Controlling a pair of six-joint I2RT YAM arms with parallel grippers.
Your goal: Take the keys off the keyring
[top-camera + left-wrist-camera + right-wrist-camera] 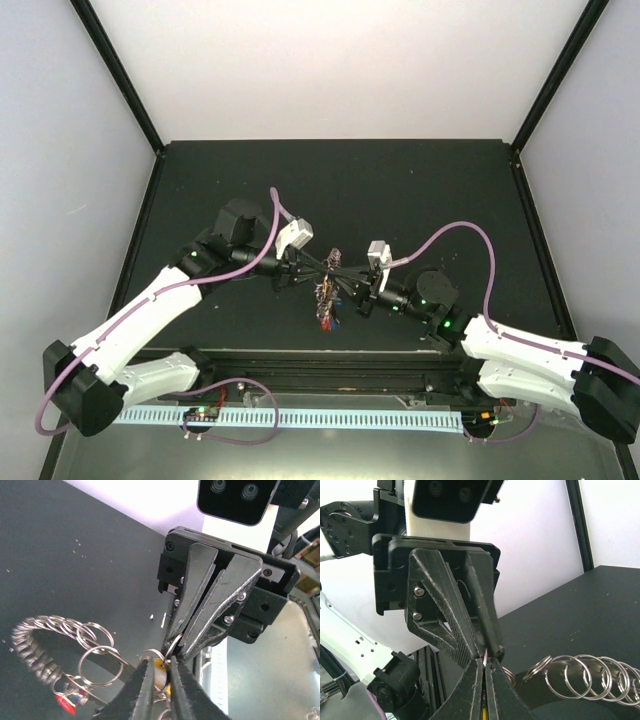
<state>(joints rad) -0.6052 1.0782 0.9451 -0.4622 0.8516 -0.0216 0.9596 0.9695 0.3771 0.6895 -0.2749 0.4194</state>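
Note:
Both grippers meet tip to tip above the middle of the black table. My left gripper [322, 268] [161, 666] is slightly open at the keyring wire, in front of a key with a white and yellow head [160, 675]. My right gripper [347, 280] [484, 664] is shut on the thin wire of the keyring [173, 642], seen edge-on between its tips. The rest of the keys [325, 298] hang below as a dark spiky bunch. A chain of small linked rings [60, 630] [585, 675] trails off the bunch, ending in a key with a red and blue head [67, 701].
The black table [400, 190] is walled by white panels with black corner posts [120, 80]. A pale blue rail [330, 415] runs along the near edge between the arm bases. Purple cables [460, 232] loop over both arms.

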